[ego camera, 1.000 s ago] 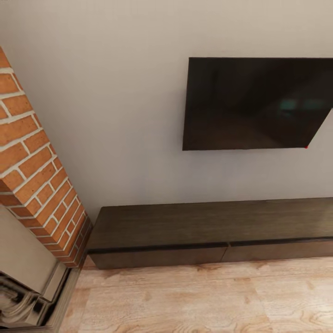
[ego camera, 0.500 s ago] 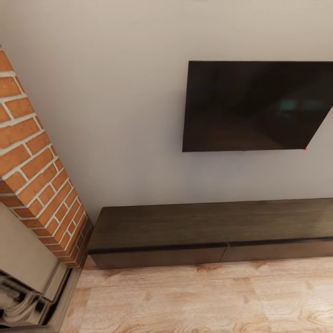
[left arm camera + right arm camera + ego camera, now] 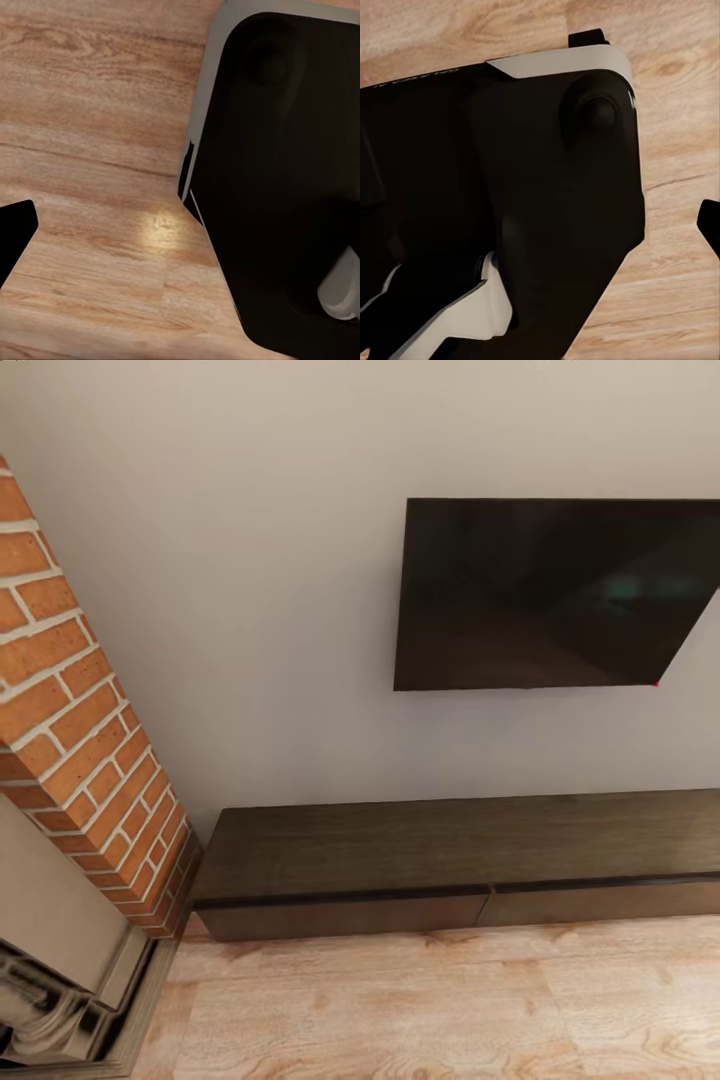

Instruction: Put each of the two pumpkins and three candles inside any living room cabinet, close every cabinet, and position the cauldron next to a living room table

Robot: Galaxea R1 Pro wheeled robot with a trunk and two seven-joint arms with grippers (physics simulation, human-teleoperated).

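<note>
- The cabinet stands against the pale wall, its dark drawer fronts all flush and shut.
- A black television hangs on the wall above the cabinet.
- A brick chimney rises just beside the cabinet's end.
- Wood floor runs in front of the cabinet.
- Both wrist views show the robot's black body over floorboards; whether either claw is apart or together cannot be told.

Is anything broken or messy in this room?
No, nothing stands out. The cabinet sits closed against the wall, the TV hangs flat above it, and the wood floor looks clean.
</note>
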